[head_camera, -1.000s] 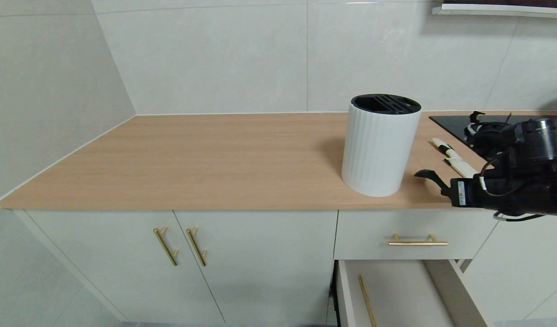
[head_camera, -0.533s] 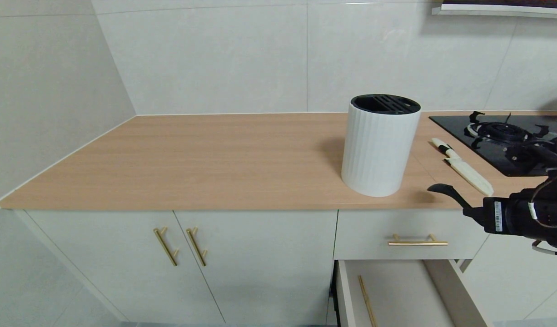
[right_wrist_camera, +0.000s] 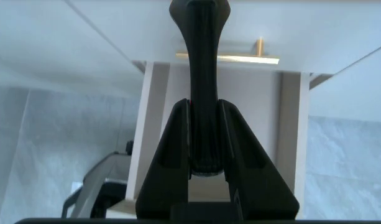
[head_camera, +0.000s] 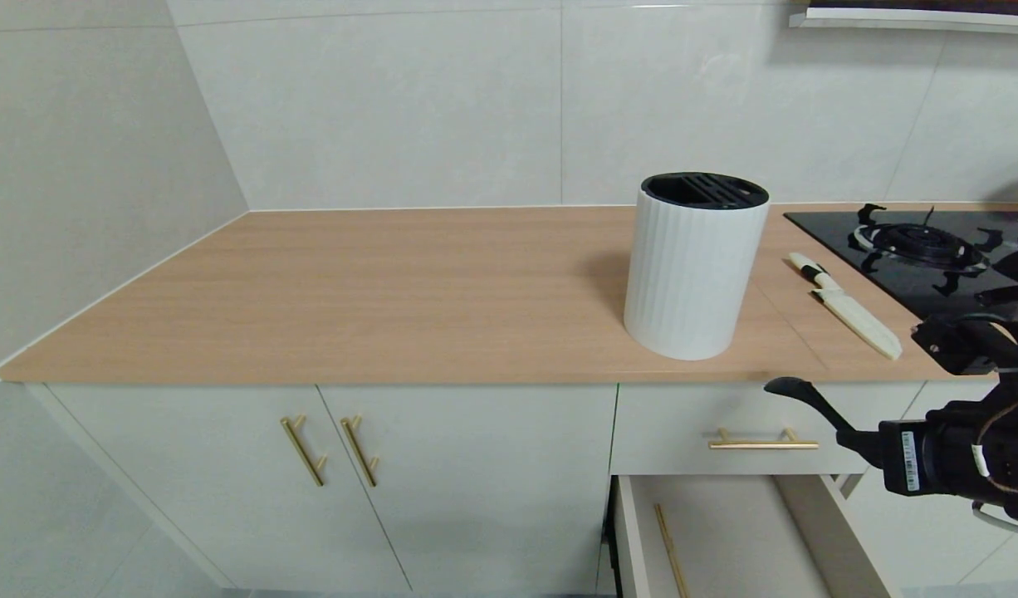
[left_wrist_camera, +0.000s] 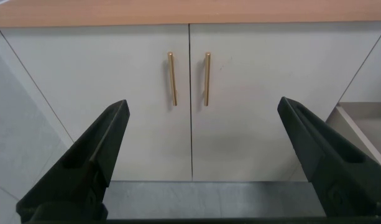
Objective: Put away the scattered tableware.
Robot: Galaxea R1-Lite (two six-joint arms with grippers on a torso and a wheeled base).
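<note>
The right gripper was clamped on a black handle, its working end sticking out beyond the fingers. It hung below the counter edge. The left gripper's jaws stood wide apart, facing cupboard doors. The open drawer, cut off by the frame, held one thin gold stick. The knife lay between holder and hob. The holder's contents could not be made out.

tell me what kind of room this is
Most likely a home kitchen: a wooden countertop over white cabinets, a gas stove set into it, and a knife lying beside a white knife holder.
</note>
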